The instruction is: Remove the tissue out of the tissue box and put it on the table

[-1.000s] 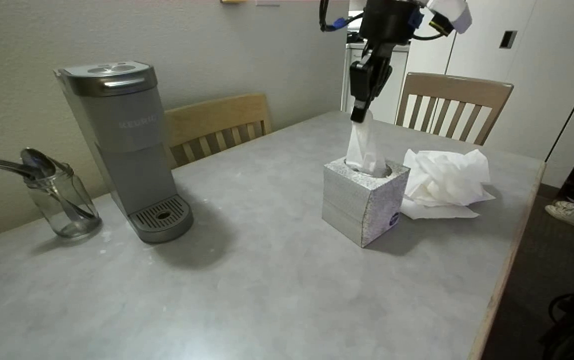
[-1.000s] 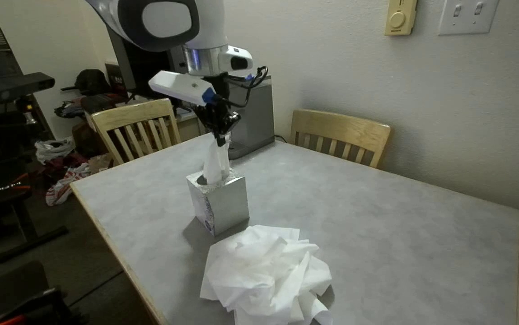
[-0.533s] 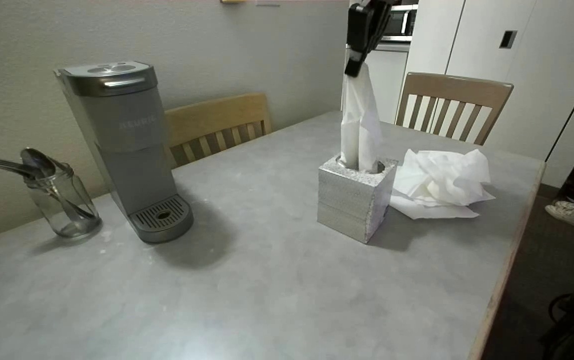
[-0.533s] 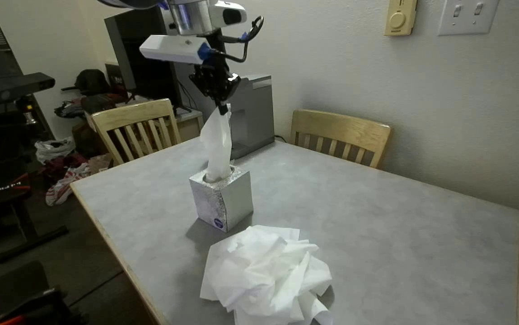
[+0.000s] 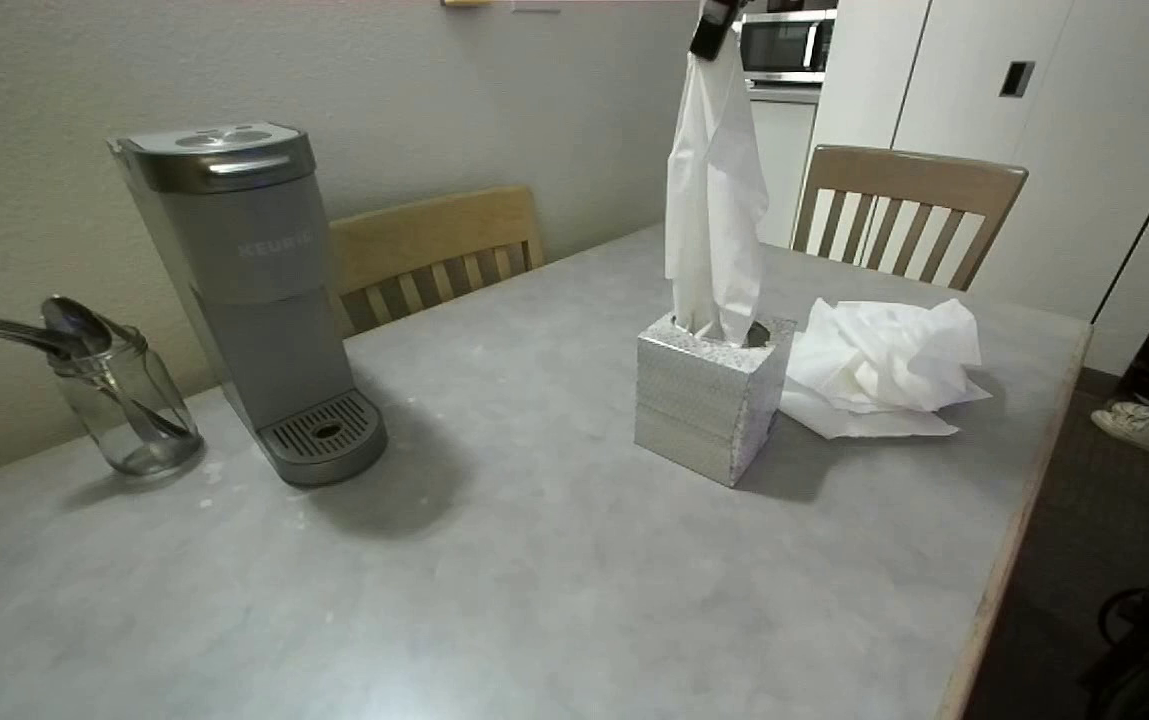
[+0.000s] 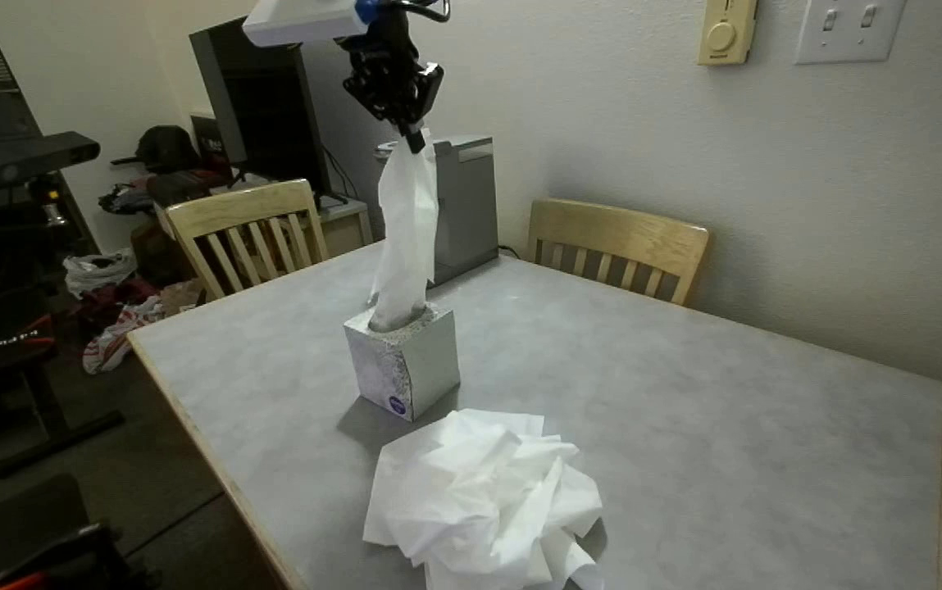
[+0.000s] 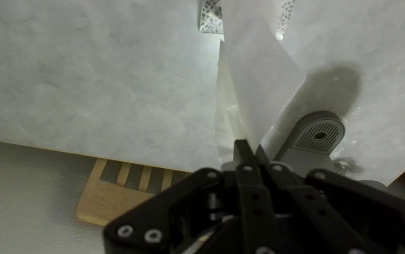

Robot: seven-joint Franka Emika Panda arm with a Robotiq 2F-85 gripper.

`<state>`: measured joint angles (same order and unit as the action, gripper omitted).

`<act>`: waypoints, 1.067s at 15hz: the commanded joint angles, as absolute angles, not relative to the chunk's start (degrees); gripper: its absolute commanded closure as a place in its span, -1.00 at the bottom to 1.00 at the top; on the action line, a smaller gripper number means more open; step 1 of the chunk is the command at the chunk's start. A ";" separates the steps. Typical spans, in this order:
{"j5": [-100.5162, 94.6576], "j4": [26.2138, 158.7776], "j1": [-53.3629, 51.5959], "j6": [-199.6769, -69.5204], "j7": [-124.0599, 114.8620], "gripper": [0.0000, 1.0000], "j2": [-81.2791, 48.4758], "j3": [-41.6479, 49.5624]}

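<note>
- Near, in an exterior view: crumpled tissues point(image 6: 483, 500) on the table point(image 6: 725, 401).
- Farther, slightly left: tissue box point(image 6: 431, 360), upright; the tissue point(image 6: 407, 221) rises from it, lower end apparently inside.
- Above: gripper point(image 7: 252, 148), jaws pressed fully together, pinching the tissue's top end.
- Expected handling: feather-light, limp, easily torn. Grip the gathered top; draw upward gently, since the tissue box may lift along.

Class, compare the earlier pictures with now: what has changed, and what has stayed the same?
The gripper, shut on the tissue, has risen, drawing it further up from the tissue box, its lower part still inside. The box has turned slightly. Nothing was newly gripped or released. The tissue mound, coffee machine and cutlery jar stayed put.
</note>
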<state>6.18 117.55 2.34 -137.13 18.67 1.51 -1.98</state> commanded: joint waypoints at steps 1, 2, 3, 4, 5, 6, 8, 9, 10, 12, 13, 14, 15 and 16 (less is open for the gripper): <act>4.23 116.18 2.20 -137.28 19.21 1.00 2.26 -0.02; 3.64 115.87 2.31 -137.43 19.18 1.00 2.37 0.40; 2.93 115.55 2.41 -137.56 19.07 1.00 2.44 0.80; 2.49 115.26 2.50 -137.52 19.09 1.00 2.51 1.20; 1.91 115.11 2.62 -137.60 19.16 1.00 2.60 1.62; 1.48 114.88 2.76 -137.37 19.32 1.00 2.54 2.07; 0.83 114.65 3.03 -137.12 19.32 1.00 2.55 2.89; 0.31 114.68 3.19 -137.14 19.18 1.00 2.60 3.31; -0.25 114.83 3.41 -137.17 19.08 1.00 2.66 3.77; -1.56 115.40 4.10 -137.41 18.66 1.00 2.73 4.95; -1.82 115.59 4.49 -137.48 18.64 1.00 2.69 5.54; -1.91 115.90 5.06 -137.50 18.41 1.00 2.63 6.27; -1.78 116.19 5.57 -137.49 18.22 1.00 2.58 6.96; -1.87 116.56 6.11 -137.55 17.88 1.00 2.51 7.61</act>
